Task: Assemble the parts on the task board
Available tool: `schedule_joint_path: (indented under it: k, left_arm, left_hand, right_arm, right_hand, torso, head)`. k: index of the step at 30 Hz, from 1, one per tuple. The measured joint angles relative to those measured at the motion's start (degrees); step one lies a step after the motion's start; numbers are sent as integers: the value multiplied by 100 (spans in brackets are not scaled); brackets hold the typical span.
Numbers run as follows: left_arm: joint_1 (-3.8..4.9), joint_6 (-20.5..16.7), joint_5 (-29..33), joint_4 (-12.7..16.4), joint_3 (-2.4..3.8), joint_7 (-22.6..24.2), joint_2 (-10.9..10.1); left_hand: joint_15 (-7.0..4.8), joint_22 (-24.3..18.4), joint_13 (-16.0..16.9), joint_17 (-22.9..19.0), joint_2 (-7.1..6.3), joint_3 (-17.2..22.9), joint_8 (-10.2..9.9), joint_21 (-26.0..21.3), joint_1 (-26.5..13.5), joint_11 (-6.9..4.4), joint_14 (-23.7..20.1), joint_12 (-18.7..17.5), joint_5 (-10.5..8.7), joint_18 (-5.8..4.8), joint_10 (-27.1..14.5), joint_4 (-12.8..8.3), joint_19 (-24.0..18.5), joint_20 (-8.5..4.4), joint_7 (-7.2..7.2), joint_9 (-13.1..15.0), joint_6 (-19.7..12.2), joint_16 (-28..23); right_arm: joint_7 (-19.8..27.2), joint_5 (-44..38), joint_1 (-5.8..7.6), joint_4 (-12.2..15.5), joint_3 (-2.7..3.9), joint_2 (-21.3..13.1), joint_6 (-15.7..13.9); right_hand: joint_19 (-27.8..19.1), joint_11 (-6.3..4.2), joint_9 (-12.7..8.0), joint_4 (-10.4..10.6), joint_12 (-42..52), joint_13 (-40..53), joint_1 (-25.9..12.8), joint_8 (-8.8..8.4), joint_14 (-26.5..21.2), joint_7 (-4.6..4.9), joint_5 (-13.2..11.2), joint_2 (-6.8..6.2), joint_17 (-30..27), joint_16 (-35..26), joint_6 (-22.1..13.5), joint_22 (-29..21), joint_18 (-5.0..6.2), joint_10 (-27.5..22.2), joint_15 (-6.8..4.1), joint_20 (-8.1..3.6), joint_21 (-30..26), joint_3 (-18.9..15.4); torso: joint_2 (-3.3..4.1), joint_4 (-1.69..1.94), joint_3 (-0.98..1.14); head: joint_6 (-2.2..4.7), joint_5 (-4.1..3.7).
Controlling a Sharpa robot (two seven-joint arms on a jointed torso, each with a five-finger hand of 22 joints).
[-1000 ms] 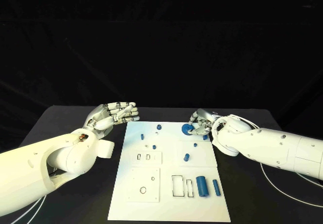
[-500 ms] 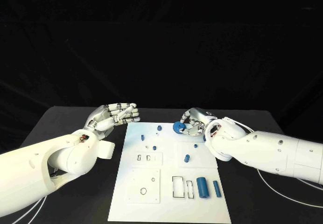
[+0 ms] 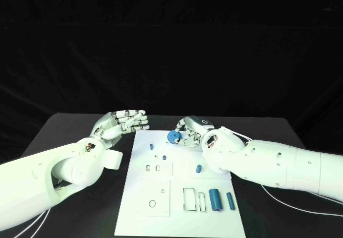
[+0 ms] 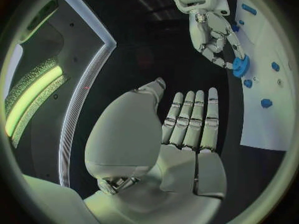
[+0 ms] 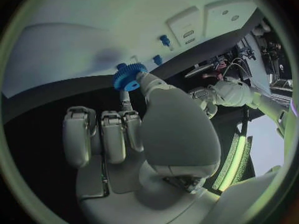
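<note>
Blue gear (image 3: 174, 136), a small toothed wheel, is pinched in the fingertips of the right hand (image 3: 190, 132) and carried just above the far end of the task board (image 3: 146, 192). The right wrist view shows it (image 5: 129, 76) gripped edge-on between thumb and a finger, the remaining fingers curled below, which leaves the gear's face free to be lowered onto a seat. It appears clear of the board, not yet seated; whether it touches anything beneath cannot be confirmed.

Just beside the gear, on the far part of the board, a short blue peg (image 3: 151, 146) stands upright, and further pegs (image 3: 163, 157) stand nearer the middle. Judged from the task, the gear is being brought over one of the far seats, though which one is hidden by the hand. Two blue cylinders (image 3: 213, 198) lie flat at the near right of the board beside an outlined rectangular recess (image 3: 189, 198), seemingly awaiting their turn.

Left hand (image 3: 120, 123) hangs off the board's far left corner, above the black table (image 3: 68, 130). Its fingers are together and loosely bent with nothing in them, as the left wrist view (image 4: 187, 134) confirms. It seems parked clear of the working area.
</note>
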Motion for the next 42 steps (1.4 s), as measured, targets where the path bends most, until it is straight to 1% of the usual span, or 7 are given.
schedule_joint_path:
  k: [16,28,31,32,36,38,42]
  left_arm:
    - [0,5,0,-6,-1,-10,25]
    - [0,11,0,-10,-1,-19,34]
    - [0,13,0,-12,-1,-22,33]
    - [0,13,0,-12,-1,-23,33]
    - [0,15,0,-12,-1,-27,32]
    - [0,16,0,-12,-1,-29,31]
    - [1,18,0,-12,-1,-33,31]
  left_hand:
    - [0,0,0,8,0,0,0,0,0,0,0,0,0,0,0,0,0,0,0,0,0,0]
    - [-21,-5,0,7,0,0,0,0,0,0,-21,0,0,0,0,0,0,0,0,0,0,0]
    - [-21,-5,0,7,0,0,0,0,0,0,-21,0,0,0,0,0,0,0,0,0,0,0]
    - [-21,-5,0,7,0,0,0,0,0,0,-21,0,0,0,0,0,0,0,0,0,0,0]
    - [-21,-5,0,6,0,0,0,0,0,0,-21,0,0,0,0,0,0,0,0,0,0,0]
    - [-21,-5,0,6,0,0,0,0,0,0,-21,0,0,0,0,0,0,0,0,1,0,0]
    - [-21,-5,0,9,0,0,0,0,0,0,-21,0,0,0,0,0,0,0,0,-2,0,0]
  right_arm:
    - [-9,-131,-203,-409,-27,479,52]
    - [-9,-143,-233,-608,-24,614,81]
    - [-9,-143,-233,-626,-23,637,89]
    - [-9,-143,-233,-633,-23,643,91]
    - [-7,-141,-240,-646,-26,662,121]
    - [-4,-137,-244,-652,-31,670,142]
    - [0,-129,-243,-665,-30,676,175]
  right_hand:
    - [0,0,12,-15,0,-1,-22,-13,0,-12,-4,-23,-1,0,10,-1,0,0,0,0,0,16]
    - [0,0,7,-8,0,-1,-22,-58,0,-16,-13,-23,-2,0,11,-2,0,0,1,0,0,72]
    - [-1,0,5,-1,-2,-1,-79,-70,0,-16,-14,-79,-2,0,11,-2,-1,0,1,0,0,113]
    - [-1,0,4,2,-29,-1,-126,-124,0,-17,-14,-126,-2,0,-7,-2,0,0,1,0,0,144]
    - [0,55,-34,16,-114,-1,-202,-270,-8,79,-1,-202,-3,0,-188,-3,0,-55,20,6,-29,176]
    - [-12,83,-53,16,-133,-1,-246,-361,0,106,-305,-245,-3,0,-270,-3,0,-83,64,75,-53,176]
    - [-12,114,-57,83,-169,-1,-314,-433,0,133,-358,-275,-3,0,-338,-3,1,-114,64,74,-53,109]
  torso:
    - [9,4,3]
    - [2,-3,7]
    - [1,-3,8]
    - [1,-4,9]
    - [1,-7,9]
    - [1,-8,9]
    - [1,-8,9]
  head:
    - [-31,12]
    - [-40,31]
    - [-41,34]
    - [-41,35]
    - [-41,37]
    - [-40,37]
    - [-40,37]
